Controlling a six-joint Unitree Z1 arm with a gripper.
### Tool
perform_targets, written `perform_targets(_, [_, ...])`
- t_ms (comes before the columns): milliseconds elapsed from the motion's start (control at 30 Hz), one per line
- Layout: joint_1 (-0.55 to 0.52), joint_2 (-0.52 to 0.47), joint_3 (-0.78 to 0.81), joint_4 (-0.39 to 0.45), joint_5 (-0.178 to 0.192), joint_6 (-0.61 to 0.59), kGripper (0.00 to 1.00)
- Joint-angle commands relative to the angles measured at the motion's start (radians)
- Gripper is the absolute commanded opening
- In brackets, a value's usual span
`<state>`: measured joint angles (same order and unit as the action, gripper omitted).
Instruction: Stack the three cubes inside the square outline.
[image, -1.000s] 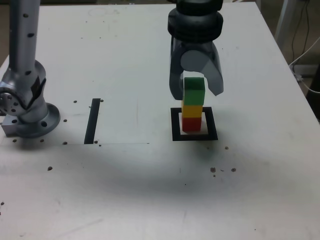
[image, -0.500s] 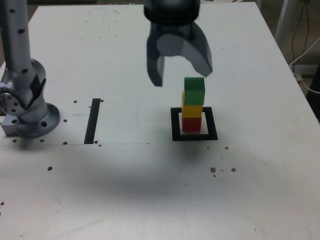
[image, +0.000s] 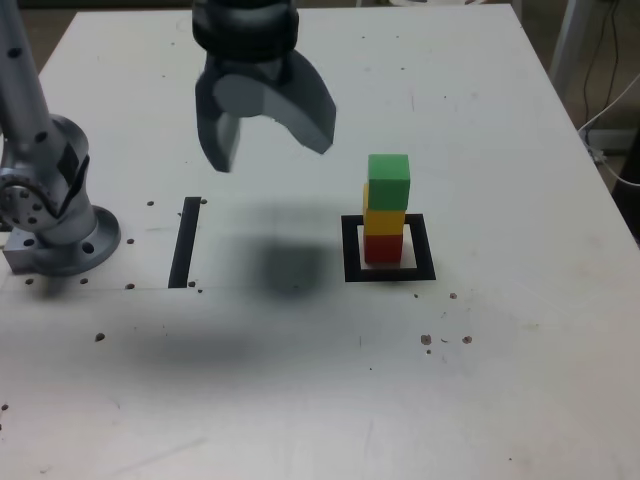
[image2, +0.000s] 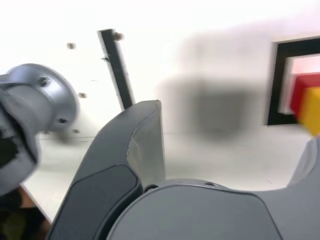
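Cubes in three colours stand stacked inside the square outline (image: 427, 248): the red cube (image: 383, 249) at the bottom, the yellow cube (image: 385, 222) on it, the green cube (image: 389, 182) on top. The tower sits well in from the edges of the bench (image: 520, 330), with bare surface all round the black border. The yellow cube juts slightly past the green one on the exterior view's left.

The fingers (image: 277, 158) are spread wide and hold nothing, raised above the bench on the exterior view's left of the tower, apart from it. Open bench lies between the outline and the black strip (image: 185, 242), which is near the arm's round base (image: 68, 245).
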<state>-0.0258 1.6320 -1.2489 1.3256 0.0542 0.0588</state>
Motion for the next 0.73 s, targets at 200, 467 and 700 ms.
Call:
perform_targets(200, [0.014, -0.048, 0.222, -0.112, 0.000, 0.027, 1.00])
perform_targets(467, [0.014, -0.084, 0.314, -0.127, -0.009, 0.083, 1.00])
perform_targets(700, [-0.006, -0.131, 0.339, -0.138, -0.041, 0.079, 1.00])
